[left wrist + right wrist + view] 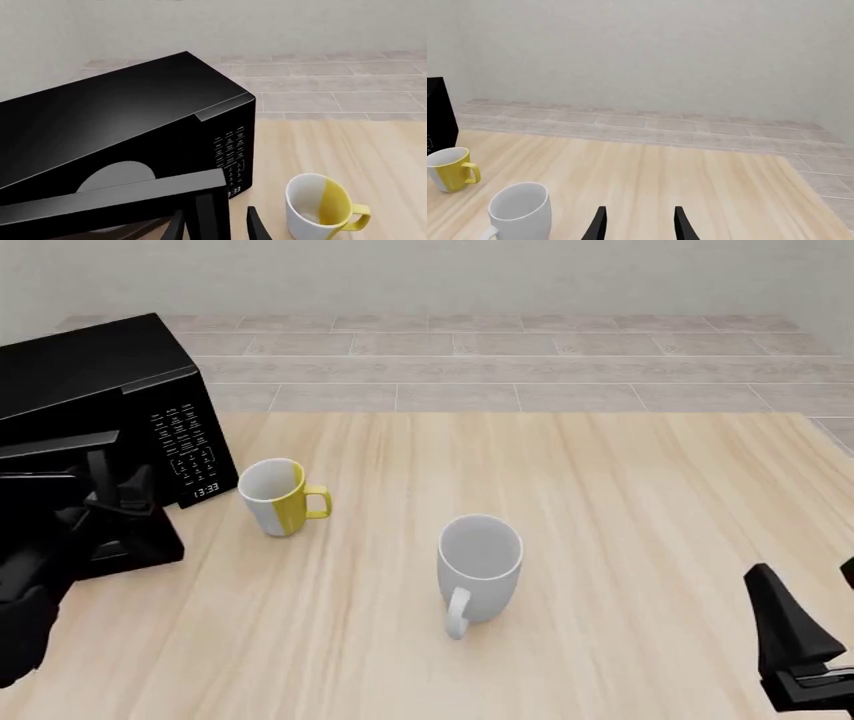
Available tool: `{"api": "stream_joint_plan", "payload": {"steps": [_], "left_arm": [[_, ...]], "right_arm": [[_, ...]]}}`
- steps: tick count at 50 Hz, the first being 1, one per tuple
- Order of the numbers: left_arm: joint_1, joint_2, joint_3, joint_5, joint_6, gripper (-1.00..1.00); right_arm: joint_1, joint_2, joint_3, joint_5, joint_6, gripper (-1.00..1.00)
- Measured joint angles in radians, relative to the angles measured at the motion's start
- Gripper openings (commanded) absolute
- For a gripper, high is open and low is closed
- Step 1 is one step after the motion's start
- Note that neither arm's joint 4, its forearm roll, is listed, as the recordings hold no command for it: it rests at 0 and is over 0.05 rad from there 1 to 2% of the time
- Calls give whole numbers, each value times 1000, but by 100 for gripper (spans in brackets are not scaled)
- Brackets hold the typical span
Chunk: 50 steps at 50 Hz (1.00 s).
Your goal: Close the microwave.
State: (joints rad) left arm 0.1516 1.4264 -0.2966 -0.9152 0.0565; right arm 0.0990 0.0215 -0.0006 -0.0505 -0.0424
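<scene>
The microwave [100,370] is a glossy black box at the table's far left, with its keypad panel [187,445] and clock facing the table. Its door [113,199] stands partly open, and the pale turntable [119,175] shows behind it. My left gripper [120,502] is open right at the door's free edge. In the left wrist view that edge sits between the left gripper's [217,230] fingers; contact cannot be told. My right gripper [811,602] is open and empty, low at the near right, far from the microwave [440,112].
A yellow-and-white mug [280,496] stands just right of the microwave, close to the left gripper; it also shows in the left wrist view [320,207]. A white mug [478,560] stands mid-table. The table's far edge meets a tiled floor and pale wall.
</scene>
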Motion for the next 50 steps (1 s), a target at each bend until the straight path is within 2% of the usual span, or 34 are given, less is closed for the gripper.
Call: {"api": "stream_joint_plan", "payload": {"steps": [50], "left_arm": [[18, 81, -80, -4, -8, 100]], "right_arm": [[2, 99, 0, -86, 1, 100]]}}
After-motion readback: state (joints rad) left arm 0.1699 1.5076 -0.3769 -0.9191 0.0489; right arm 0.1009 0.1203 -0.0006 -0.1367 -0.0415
